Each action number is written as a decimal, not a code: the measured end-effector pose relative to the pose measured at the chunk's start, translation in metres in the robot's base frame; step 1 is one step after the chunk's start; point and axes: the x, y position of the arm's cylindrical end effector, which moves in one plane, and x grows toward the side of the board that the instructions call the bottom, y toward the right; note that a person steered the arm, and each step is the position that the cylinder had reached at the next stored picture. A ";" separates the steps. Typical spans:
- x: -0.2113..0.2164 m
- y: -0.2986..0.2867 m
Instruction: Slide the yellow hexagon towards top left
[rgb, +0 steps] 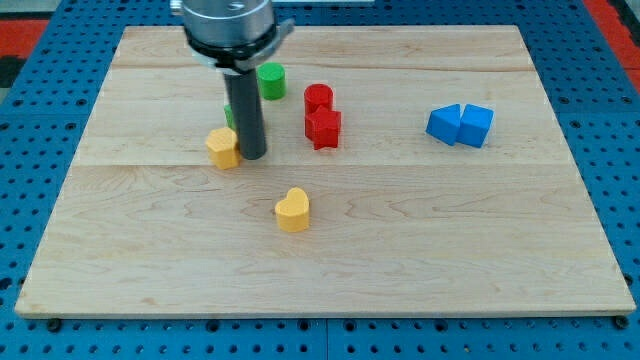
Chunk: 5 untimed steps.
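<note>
The yellow hexagon (222, 147) sits left of the board's centre. My tip (251, 156) stands right next to it, on its right side, touching or nearly touching. A green block (231, 114) is mostly hidden behind the rod, just above the hexagon. A green cylinder (271, 80) stands further up, to the rod's right.
A yellow heart block (292, 210) lies below and right of my tip. A red cylinder (318, 98) and a red block (323, 128) stand together right of the rod. Two blue blocks (460, 125) sit together at the right. The wooden board (480, 260) lies on a blue pegboard.
</note>
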 end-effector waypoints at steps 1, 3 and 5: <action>0.026 -0.025; -0.014 -0.072; -0.050 -0.084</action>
